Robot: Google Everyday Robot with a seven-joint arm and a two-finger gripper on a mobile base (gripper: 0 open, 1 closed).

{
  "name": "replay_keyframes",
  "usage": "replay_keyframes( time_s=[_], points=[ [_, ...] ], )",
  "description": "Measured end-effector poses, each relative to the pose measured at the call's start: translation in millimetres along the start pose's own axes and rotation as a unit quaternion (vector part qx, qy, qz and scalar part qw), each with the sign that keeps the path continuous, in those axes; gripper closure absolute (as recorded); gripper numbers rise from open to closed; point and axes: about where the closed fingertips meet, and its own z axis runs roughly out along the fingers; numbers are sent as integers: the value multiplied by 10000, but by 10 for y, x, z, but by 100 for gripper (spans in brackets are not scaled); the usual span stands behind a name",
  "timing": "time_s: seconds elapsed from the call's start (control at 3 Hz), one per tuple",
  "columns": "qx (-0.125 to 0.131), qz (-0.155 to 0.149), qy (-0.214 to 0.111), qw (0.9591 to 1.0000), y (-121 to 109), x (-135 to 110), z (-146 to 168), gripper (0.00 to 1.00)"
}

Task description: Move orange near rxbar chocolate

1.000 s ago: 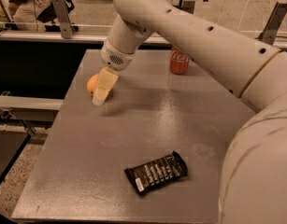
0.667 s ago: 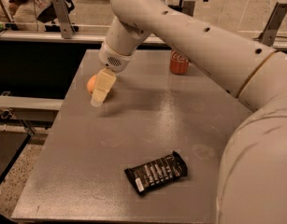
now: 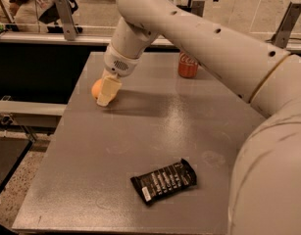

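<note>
cream-yellow gripper [image 3: 108, 91] at the orange [image 3: 96, 88], far-left side of table [image 3: 140, 131]. orange: plain orange skin. rxbar chocolate [image 3: 163, 181]: glossy black, rows of white text. can [image 3: 188, 65]: red, white script. table: matte grey. arm [image 3: 213, 38]: off-white, small dark dots.

Grey matte tabletop [image 3: 140, 146], faint ring marks, glare patch mid-surface. 3 items on it:
- orange [image 3: 96, 89] near the far-left edge, looks seated on the surface
- red Coca-Cola can [image 3: 188, 65] upright at the far edge
- rxbar chocolate [image 3: 163, 181] flat near the front edge, slanted, white text up

Orange and bar are well apart, and the can is well apart from both. Gripper [image 3: 107, 91] is down at the orange, low over the tabletop, covering the orange's right side.
</note>
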Motion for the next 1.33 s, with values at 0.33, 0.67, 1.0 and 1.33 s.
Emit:
replay_keyframes(
  time_s=[0.33, 0.67, 1.0, 1.33],
  points=[
    [21, -93, -12, 10000, 64, 18, -110, 64],
    [91, -174, -66, 9998, 191, 84, -384, 87],
    [45, -268, -175, 9995, 491, 200, -642, 100],
    [-119, -301, -295, 9990, 983, 479, -857, 100]
  ],
)
